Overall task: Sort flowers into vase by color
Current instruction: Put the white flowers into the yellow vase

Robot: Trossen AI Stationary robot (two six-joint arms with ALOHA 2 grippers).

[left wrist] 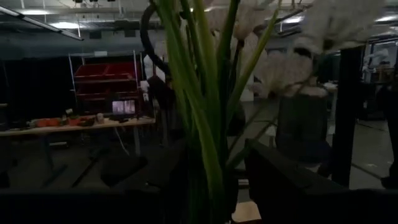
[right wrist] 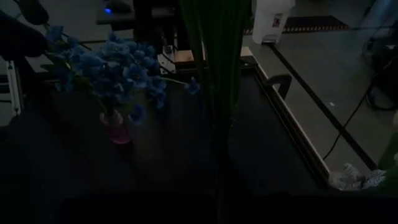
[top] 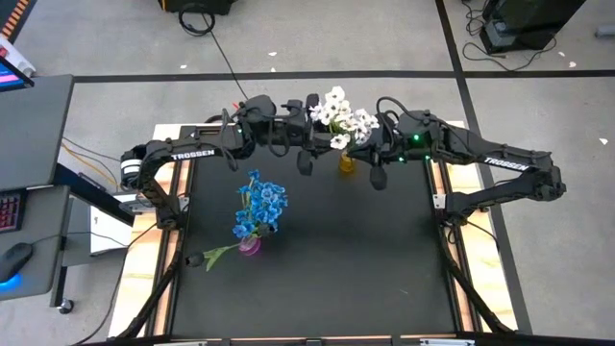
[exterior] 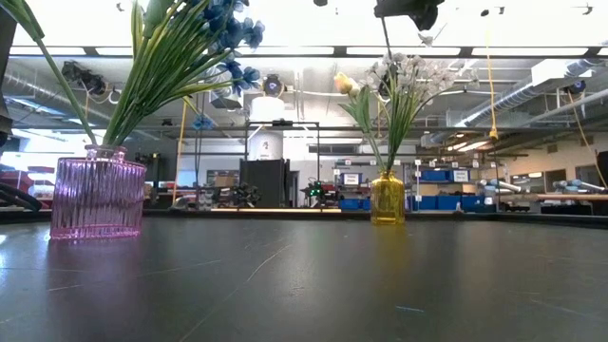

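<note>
White flowers (top: 341,120) stand in a yellow vase (top: 346,163) near the table's far edge. Blue flowers (top: 261,204) stand in a pink vase (top: 250,246) left of the middle. One stem in the pink vase leans out to the left over the mat. My left gripper (top: 306,163) is up high on the left of the white bunch, open. The green stems (left wrist: 208,124) rise between its fingers, and I cannot tell whether they touch. My right gripper (top: 378,176) is up high on the bunch's right, shut on a thin stem. My right gripper pinches one thin flower stem (exterior: 385,33) between its two fingers, high above the yellow vase (exterior: 388,198). It comes at the stem nearly level from the table's right and lies across it. The stem stands upright and runs down into the white bunch (exterior: 404,81).
The black mat (top: 317,279) lies bare toward the near edge, with wooden rails (top: 165,259) along both sides. A desk with a mouse (top: 14,255) stands beyond the left rail. The pink vase (exterior: 95,195) and its blue flowers (right wrist: 118,68) stand close to the left arm.
</note>
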